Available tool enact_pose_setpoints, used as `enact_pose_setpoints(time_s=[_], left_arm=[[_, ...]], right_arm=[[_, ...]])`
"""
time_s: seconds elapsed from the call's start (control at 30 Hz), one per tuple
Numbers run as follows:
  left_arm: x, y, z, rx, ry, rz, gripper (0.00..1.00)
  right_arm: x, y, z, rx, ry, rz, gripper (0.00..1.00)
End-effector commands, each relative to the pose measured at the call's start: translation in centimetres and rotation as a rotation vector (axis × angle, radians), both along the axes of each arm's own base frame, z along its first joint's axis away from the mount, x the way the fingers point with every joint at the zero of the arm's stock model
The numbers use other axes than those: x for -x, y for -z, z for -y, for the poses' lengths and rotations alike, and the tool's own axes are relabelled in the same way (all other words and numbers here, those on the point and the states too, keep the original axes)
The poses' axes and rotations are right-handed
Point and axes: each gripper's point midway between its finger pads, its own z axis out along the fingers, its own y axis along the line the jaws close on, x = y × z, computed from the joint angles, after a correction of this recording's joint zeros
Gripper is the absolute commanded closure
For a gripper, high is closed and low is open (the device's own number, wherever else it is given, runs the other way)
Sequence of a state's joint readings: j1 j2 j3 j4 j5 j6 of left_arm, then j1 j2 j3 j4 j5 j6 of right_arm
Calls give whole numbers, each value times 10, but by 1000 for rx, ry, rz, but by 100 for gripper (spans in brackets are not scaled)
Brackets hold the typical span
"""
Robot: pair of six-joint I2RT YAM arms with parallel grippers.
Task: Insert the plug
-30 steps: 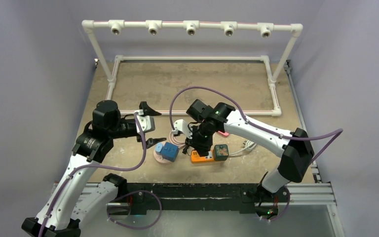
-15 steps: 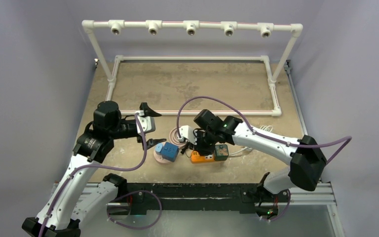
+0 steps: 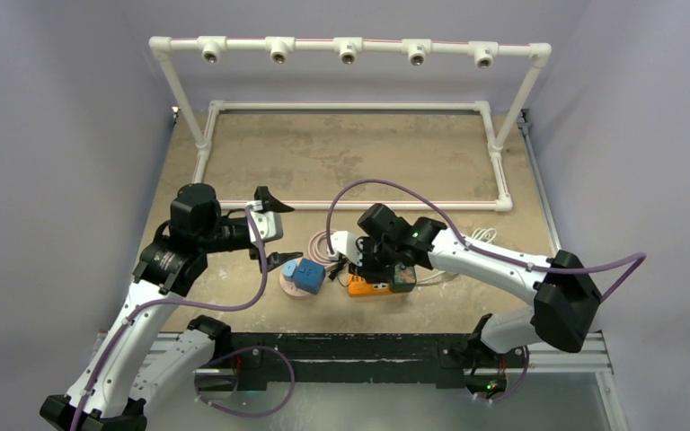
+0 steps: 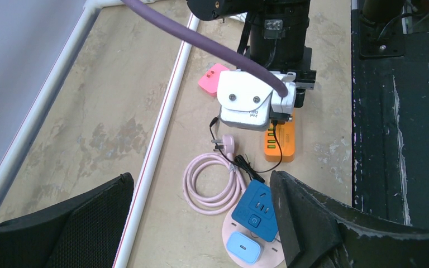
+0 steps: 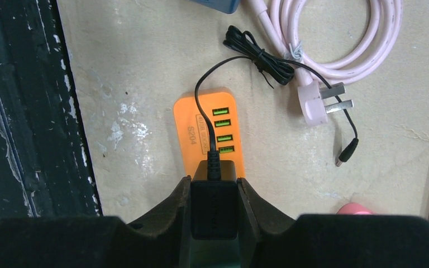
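Black jaws on the left gripper [image 3: 271,230] hang wide open, holding nothing, high above the table. The right gripper [image 5: 214,182] is clamped on the black plug [image 5: 214,212], right over the end of the orange power strip [image 5: 192,134].

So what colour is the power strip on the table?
Orange, with four green ports; the power strip shows best in the right wrist view.

Coiled pink cable [image 4: 189,180], orange power strip [image 4: 282,143] below right arm [image 4: 276,33], blue socket [image 4: 255,207]
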State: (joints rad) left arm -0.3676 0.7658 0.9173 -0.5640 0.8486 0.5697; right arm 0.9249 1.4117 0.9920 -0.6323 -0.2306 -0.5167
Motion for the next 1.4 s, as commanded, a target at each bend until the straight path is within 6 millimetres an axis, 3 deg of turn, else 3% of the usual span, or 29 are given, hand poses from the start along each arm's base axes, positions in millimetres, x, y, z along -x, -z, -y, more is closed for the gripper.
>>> enact_pose_setpoints(time_s=[0.0,1.37], left_arm=[[0,0,2,8,17,9,10],[-4,-6,3,17,4,22,10]], right_arm=[[-1,-13,4,-26,20,35,100],[4,8,18,-57,80,68,100]])
